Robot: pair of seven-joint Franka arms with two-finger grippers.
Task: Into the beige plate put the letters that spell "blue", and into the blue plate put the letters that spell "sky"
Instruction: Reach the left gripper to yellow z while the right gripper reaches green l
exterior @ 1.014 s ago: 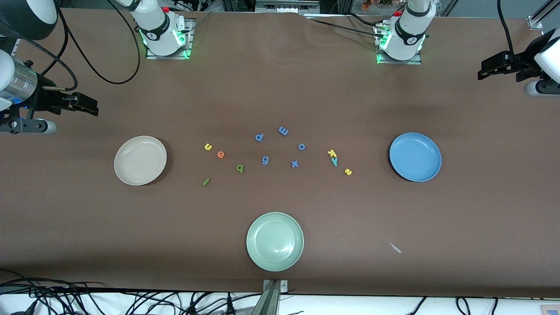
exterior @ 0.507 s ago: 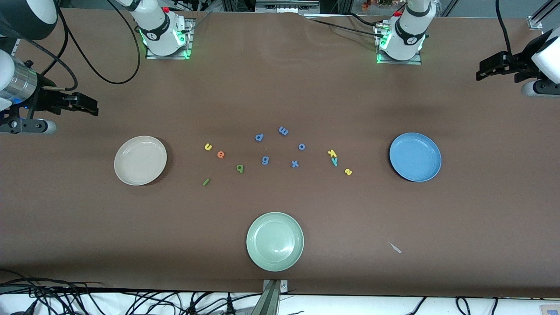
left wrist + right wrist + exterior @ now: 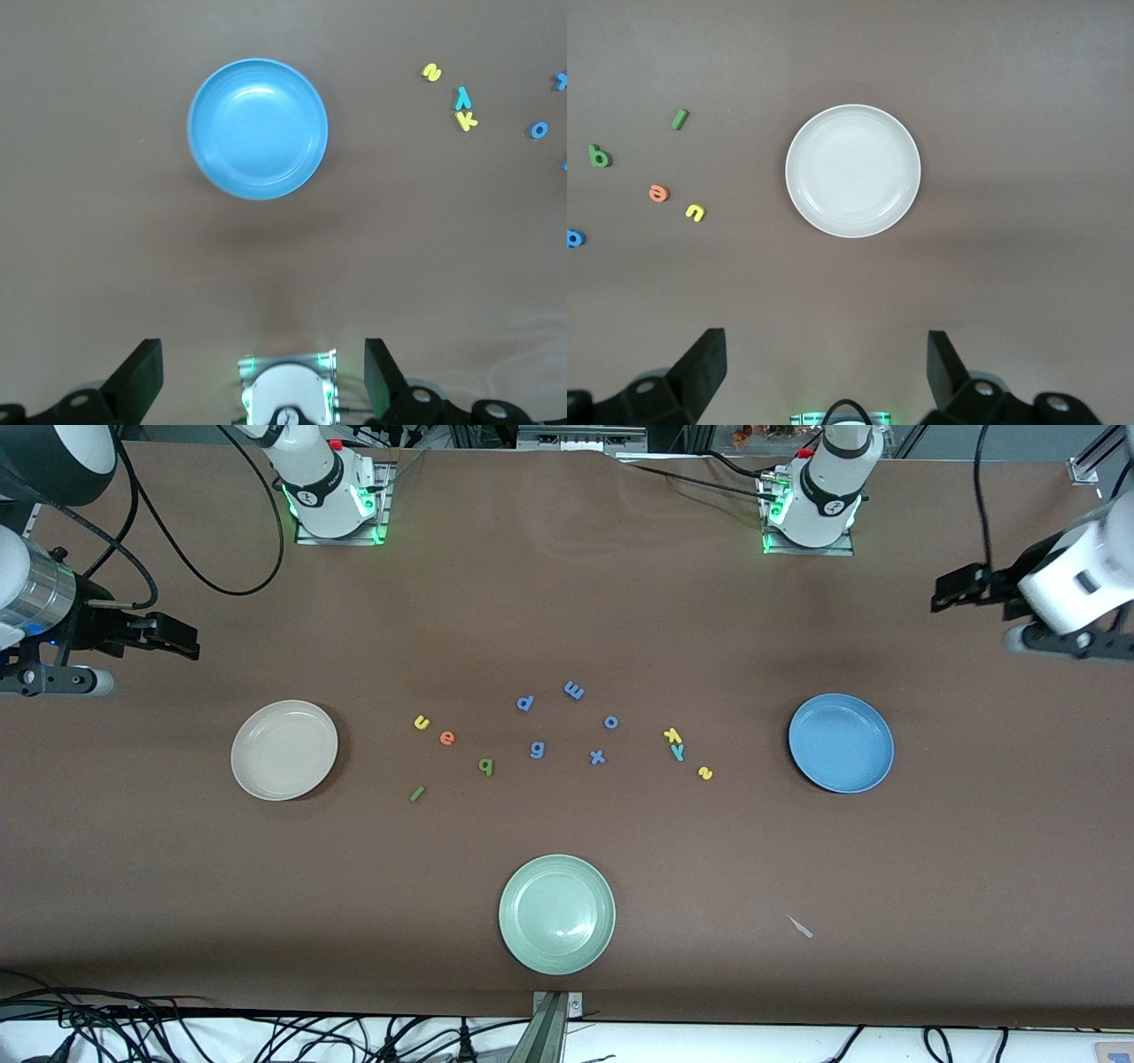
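Three plates sit bare: the green plate, beige plate (image 3: 284, 749) and blue plate (image 3: 841, 743), all letters between the last two. The left gripper (image 3: 961, 587) has swung inward, starting.

Left wrist view: wide-open, empty jaws above bare table.

Right wrist view: the right gripper (image 3: 825, 367) waits, wide open, empty.

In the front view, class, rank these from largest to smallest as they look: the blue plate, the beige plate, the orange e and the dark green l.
1. Blue plate and beige plate: alike, so no ranking between them.
2. Orange e and dark green l: both tiny, too close to rank.
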